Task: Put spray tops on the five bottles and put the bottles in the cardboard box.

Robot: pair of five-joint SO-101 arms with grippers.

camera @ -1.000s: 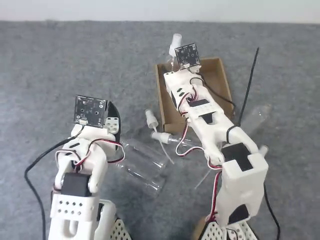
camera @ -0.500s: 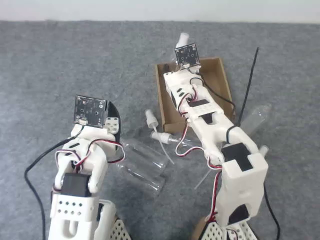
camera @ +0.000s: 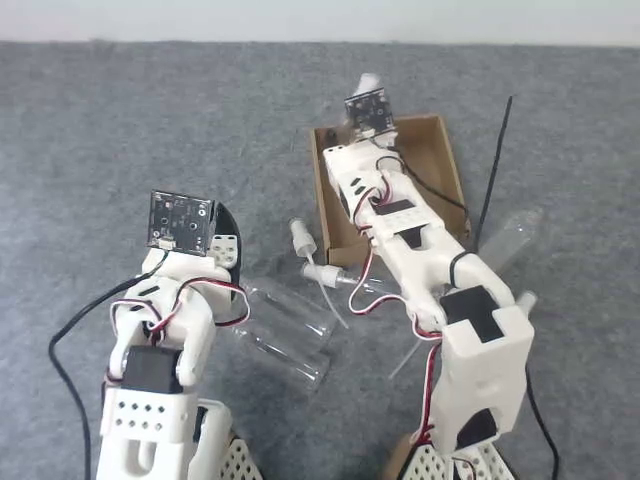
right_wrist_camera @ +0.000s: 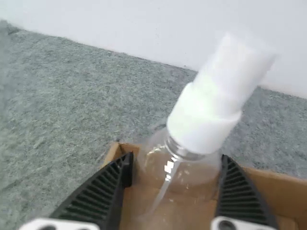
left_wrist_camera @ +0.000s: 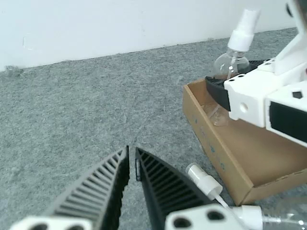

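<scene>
Currently, step: boxing of a capped bottle is judged to be in hand; capping of the other bottles is not yet done.
Right gripper (right_wrist_camera: 175, 178): the fingers are clamped on the bottle's shoulder, one on each side, just below the spray top.
Bottle (right_wrist_camera: 189, 165): it is held roughly upright over the far end of the box, with its top fitted. Whether its base touches the box floor cannot be told.
Box (camera: 322, 200): it stands open on the worktop (camera: 150, 120) under the right arm.
Left gripper (left_wrist_camera: 132, 155): the fingers are set together with nothing between them, low over the worktop to the left of the box.
Loose tops (camera: 301, 237): one is seen lying just beside the near left corner of the box; the other top there is fitted on a clear bottle lying by the near wall.
Loose bottles (camera: 285, 330): clear, uncapped bottles lie between the arms, and one more lies to the right of the box.
Next move: the bottle should be lowered until it is borne by the box floor and placed so that room is left for four more. The fingers should be parted only then, and the gripper lifted clear of the walls.
</scene>
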